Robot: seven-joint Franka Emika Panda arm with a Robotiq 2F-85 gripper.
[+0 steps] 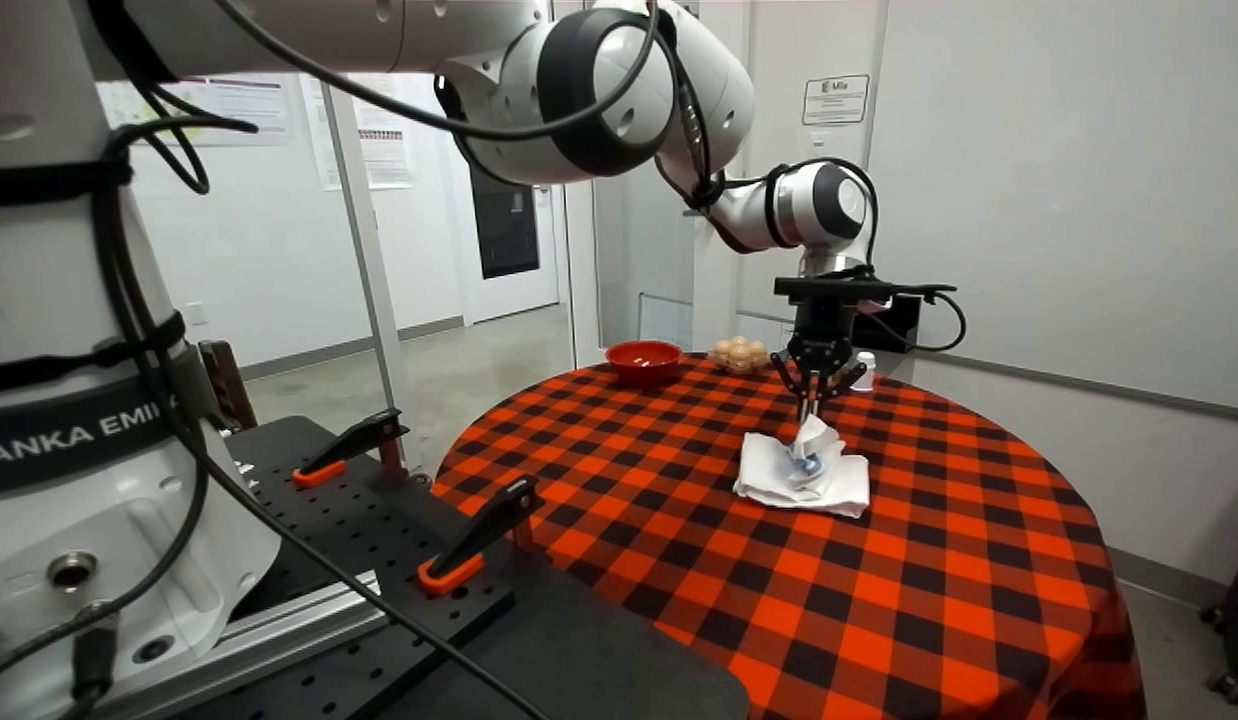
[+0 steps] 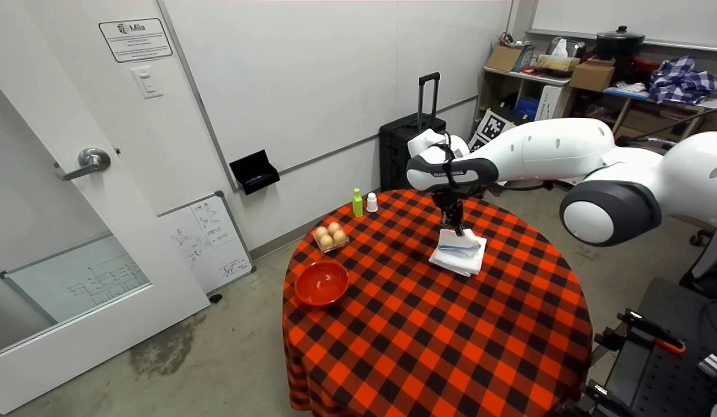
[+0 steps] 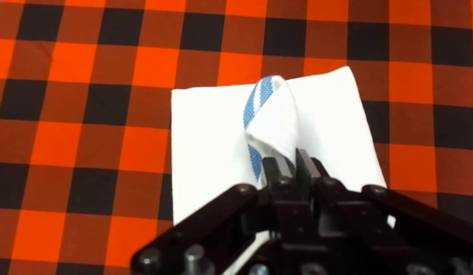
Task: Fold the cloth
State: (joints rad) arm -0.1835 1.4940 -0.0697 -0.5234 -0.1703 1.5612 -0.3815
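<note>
Narrowed right down, the black two-fingered gripper (image 3: 290, 162) pinches a raised flap (image 3: 274, 122) of the white fabric cloth with blue stripes (image 1: 804, 482), which lies on the red-and-black checkered tablecloth (image 2: 416, 324). Most of the folding looks done: the cloth forms a compact, roughly square stack of layers with fairly straight edges. What seems left is that flap, bent and twisted rather than flat; it would need laying down and letting go, and whether a further fold is then wanted I cannot tell. Only the wrist view shows clearly how the flap curls, with the blue stripes along its bent edge and white fabric turned over them; there the gripper hides the near side of the stack. In an exterior view the flap is a crumpled peak (image 1: 819, 440) with a patch of blue low down; in an exterior view it is a broader, slanting sheet (image 2: 451, 240) crossed by a blue line. Both exterior views take in the glossy red round bowl (image 2: 322, 282) and the light-brown eggs (image 2: 339, 237), well apart from the cloth and outside the wrist view.
</note>
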